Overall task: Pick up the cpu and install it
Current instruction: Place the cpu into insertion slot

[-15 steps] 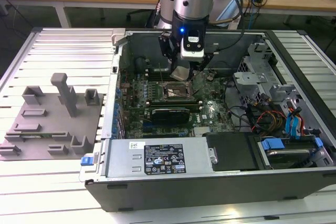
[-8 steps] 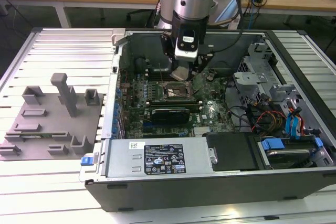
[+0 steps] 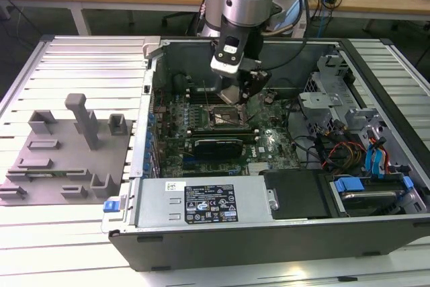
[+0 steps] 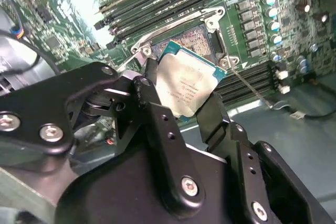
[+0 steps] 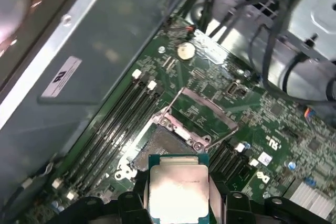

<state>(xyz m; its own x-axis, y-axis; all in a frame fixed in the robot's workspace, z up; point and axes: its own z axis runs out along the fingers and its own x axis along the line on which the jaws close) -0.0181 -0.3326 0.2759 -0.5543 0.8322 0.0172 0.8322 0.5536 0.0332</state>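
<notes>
Cpu (image 4: 186, 85) first, in the second wrist view: you have it pinched by two opposite edges between the black fingers (image 4: 157, 114) of the gripper (image 4: 181, 98). The gripper is closed down to the chip's width and holds nothing else. The chip hangs with its metal top toward the camera, just over the socket (image 4: 197, 40) and apart from it, and it looks tilted against the socket's plane. I judge that to be your main risk: a chip that goes down tilted or off-centre can land a corner on the contact field and bend pins.

In the first wrist view the cpu (image 5: 178, 190) sits square between the fingers, near the bare socket (image 5: 165, 142), with the load plate (image 5: 205, 111) swung open beyond it. The chip seems offset from the opening, so a straight drop from here would likely catch the frame edge. With an edge grip alone, a knock could also twist it. Which way its notches face I cannot tell.

In the exterior view the gripper (image 3: 243, 89) is inside the open computer case (image 3: 201, 240), right above the socket (image 3: 225, 117). The grey fixture (image 3: 67, 146) lies well apart on the exterior view's left. The cables (image 3: 336, 146) and case walls near the arm could snag if you swing wide.
</notes>
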